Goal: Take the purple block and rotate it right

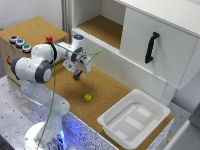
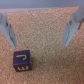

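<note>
At the exterior view's left we saw three round buttons, red-blue-green [image 1: 19, 43], on a cork-topped box, with a small red block [image 1: 49, 38] behind them. The white Franka arm [image 1: 35, 67] reached over the cork tabletop [image 1: 107, 92], its gripper [image 1: 77, 75] hanging above the surface. In the wrist view the two grey fingers [image 2: 5, 27] stood wide apart with nothing between them. The small purple cube with yellow markings [image 2: 21, 61] lay on the cork, near one finger but not touching it; we could not pick it out in the exterior view. Further right sat a small yellow-green block [image 1: 87, 97], then a white plastic bin [image 1: 134, 119]. Above it was a white cabinet door with a black handle [image 1: 151, 47].
</note>
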{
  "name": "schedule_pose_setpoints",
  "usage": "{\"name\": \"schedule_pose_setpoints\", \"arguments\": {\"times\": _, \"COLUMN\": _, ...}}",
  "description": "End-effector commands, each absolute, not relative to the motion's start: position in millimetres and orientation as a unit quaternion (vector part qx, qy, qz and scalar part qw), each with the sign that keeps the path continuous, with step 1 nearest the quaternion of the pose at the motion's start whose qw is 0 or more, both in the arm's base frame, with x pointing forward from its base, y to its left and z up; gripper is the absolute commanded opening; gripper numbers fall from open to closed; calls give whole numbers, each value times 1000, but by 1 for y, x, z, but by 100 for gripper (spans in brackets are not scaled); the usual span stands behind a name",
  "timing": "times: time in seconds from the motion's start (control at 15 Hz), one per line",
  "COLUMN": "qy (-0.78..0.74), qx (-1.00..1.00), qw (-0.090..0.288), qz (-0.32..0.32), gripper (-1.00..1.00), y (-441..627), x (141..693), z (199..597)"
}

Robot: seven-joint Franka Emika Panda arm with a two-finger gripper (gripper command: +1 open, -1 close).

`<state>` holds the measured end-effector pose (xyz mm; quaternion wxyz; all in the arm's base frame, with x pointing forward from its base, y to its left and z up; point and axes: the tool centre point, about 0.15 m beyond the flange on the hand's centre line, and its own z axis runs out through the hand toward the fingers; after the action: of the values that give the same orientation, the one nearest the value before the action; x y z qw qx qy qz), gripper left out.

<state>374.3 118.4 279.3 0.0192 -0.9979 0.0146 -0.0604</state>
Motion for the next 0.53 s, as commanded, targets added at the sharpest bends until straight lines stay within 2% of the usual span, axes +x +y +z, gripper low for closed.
{"name": "schedule_pose_setpoints", "arguments": {"times": 0.0, "qy": 8, "qx": -998, "qw": 23, "qz": -60, "gripper": 100, "y": 128, "x": 375, "z": 276}}
{"name": "schedule_pose_setpoints", "arguments": {"times": 0.47, "qy": -11, "qx": -998, "qw": 27, "qz": -56, "gripper": 100, "y": 171, "x": 381, "z": 235}}
